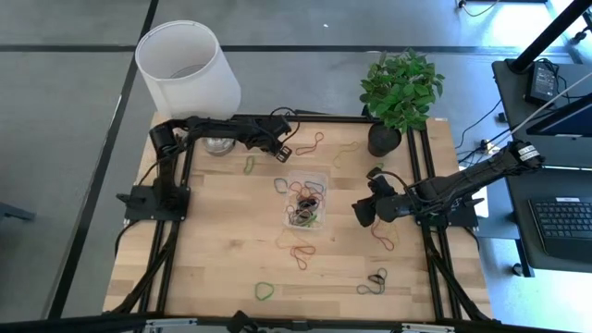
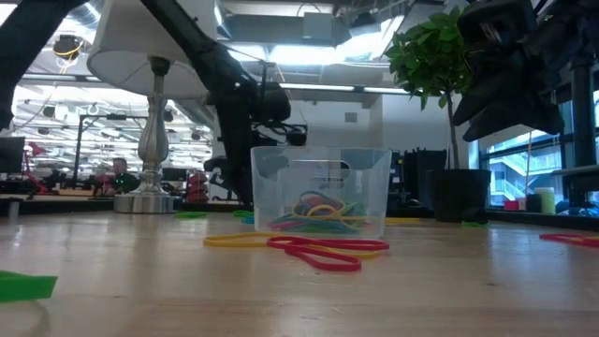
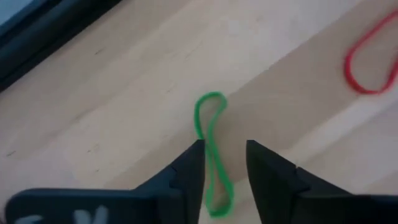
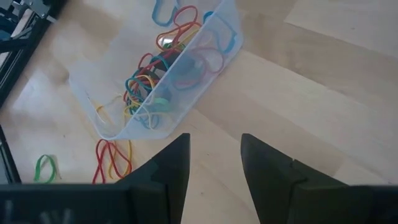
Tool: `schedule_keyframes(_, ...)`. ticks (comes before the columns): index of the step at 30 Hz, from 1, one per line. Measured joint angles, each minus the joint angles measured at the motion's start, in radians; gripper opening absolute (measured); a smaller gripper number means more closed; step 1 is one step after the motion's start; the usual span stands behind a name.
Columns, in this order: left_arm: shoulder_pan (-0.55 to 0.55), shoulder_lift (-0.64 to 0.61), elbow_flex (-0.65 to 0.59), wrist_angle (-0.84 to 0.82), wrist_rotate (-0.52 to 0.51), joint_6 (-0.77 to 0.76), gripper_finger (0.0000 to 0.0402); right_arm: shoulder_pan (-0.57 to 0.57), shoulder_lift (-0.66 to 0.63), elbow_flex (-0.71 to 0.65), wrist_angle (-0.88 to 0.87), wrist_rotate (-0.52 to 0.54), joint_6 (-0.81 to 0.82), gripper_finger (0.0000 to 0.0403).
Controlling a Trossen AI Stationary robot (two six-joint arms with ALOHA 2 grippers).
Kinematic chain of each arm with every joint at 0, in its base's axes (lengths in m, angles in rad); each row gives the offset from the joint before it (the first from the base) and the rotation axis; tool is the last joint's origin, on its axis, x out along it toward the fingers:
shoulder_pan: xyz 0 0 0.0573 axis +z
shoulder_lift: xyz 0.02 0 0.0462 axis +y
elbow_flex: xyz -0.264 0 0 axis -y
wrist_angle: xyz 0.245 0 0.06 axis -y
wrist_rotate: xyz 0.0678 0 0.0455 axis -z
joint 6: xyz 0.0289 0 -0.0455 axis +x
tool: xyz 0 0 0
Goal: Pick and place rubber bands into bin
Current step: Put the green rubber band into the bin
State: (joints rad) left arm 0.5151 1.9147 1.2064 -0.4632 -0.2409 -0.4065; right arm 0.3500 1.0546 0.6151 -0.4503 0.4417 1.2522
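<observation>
My left gripper (image 1: 280,151) (image 3: 224,149) hovers open over the far left of the table. A green rubber band (image 3: 208,118) (image 1: 249,165) lies flat on the wood, running between the gripper's two fingers. A red band (image 3: 367,62) lies a little way off. The clear bin (image 1: 319,173) (image 2: 281,187) (image 4: 211,56) stands mid-table with several coloured bands inside. My right gripper (image 1: 361,213) (image 4: 214,143) waits open to the right of the bin, above bare wood.
Loose bands lie around the bin: red and yellow ones (image 1: 298,250) (image 2: 309,245) on its near side, green (image 1: 265,290) and black (image 1: 375,282) by the front edge, red (image 1: 384,239) at the right. A white lampshade (image 1: 188,67) and a potted plant (image 1: 384,139) stand at the far edge.
</observation>
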Motion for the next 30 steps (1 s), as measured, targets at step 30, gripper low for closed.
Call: schedule_keyframes(30, -0.157, -0.112, -0.001, -0.114, -0.079, 0.006, 0.0001, 0.0, 0.0, 0.0, 0.007, 0.002, -0.018, 0.0146)
